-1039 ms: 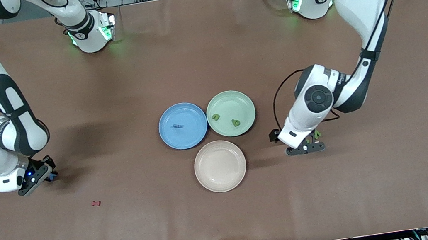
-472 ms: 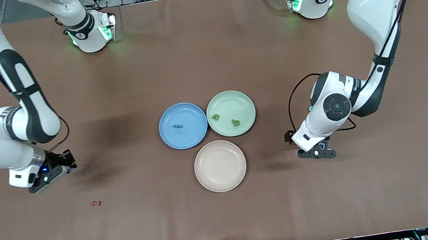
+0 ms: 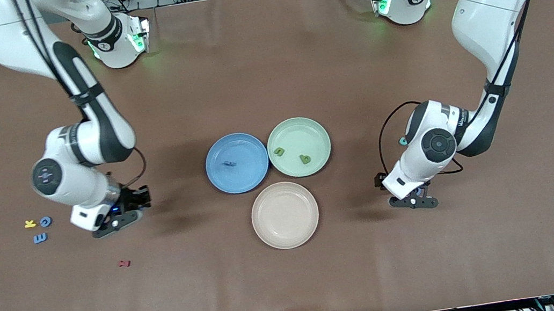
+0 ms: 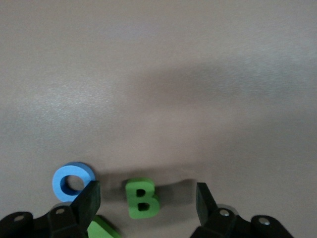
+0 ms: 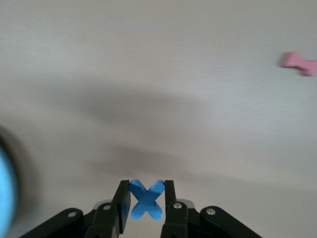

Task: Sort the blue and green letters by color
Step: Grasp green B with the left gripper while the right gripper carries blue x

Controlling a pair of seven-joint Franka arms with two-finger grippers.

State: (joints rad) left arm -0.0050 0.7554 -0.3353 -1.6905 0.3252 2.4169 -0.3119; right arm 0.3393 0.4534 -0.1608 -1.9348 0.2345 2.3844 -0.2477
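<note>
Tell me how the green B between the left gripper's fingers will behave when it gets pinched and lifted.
The green B looks like a thick, flat foam block, so it is probably very light and slightly squashy. Lying flat on the table, it should not roll or tip. The left gripper straddles it with open jaws, a blue O close beside; an off-centre pinch might twist it.

Three plates cluster mid-table (image 3: 296,294): two side by side, the third plate (image 3: 285,215) nearer the camera. The plate toward the right arm (image 3: 237,162) holds one letter (image 3: 228,163); its neighbour (image 3: 299,146) holds two letters (image 3: 279,151) (lying apart). Four more letters (image 3: 41,238) lie toward the right arm's end.
</note>
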